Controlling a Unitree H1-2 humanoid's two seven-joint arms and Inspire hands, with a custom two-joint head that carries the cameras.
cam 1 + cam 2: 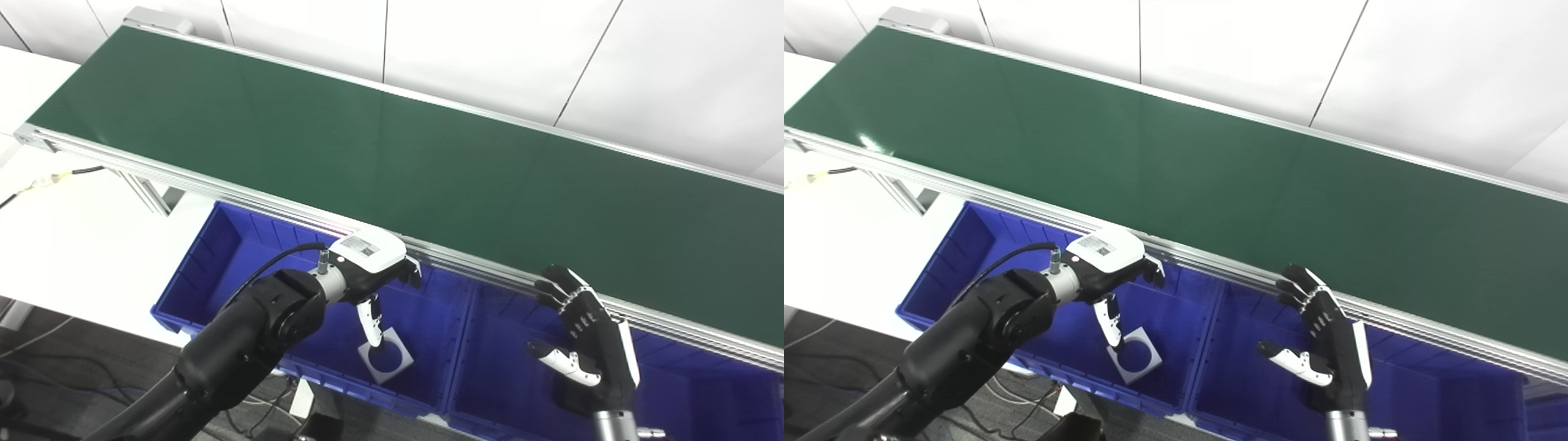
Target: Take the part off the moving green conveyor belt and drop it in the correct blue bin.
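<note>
The green conveyor belt (pixel 392 153) runs diagonally across the view and carries no part. A white square part with a round hole (pixel 381 375) lies low in the left blue bin (pixel 202 269). My left hand (pixel 373 269) hovers over that bin. Its thumb points down and its tip overlaps the part, while the other fingers curl loosely by the belt rail and hold nothing. My right hand (pixel 588 343) is open with fingers spread, raised over the right blue bin (pixel 490 367) just below the belt's near rail.
The belt's aluminium rail (pixel 465 260) runs just above both bins. A white table (pixel 73 233) lies to the left, with a cable (pixel 55 179) on it. Dark floor with cables shows at the bottom left.
</note>
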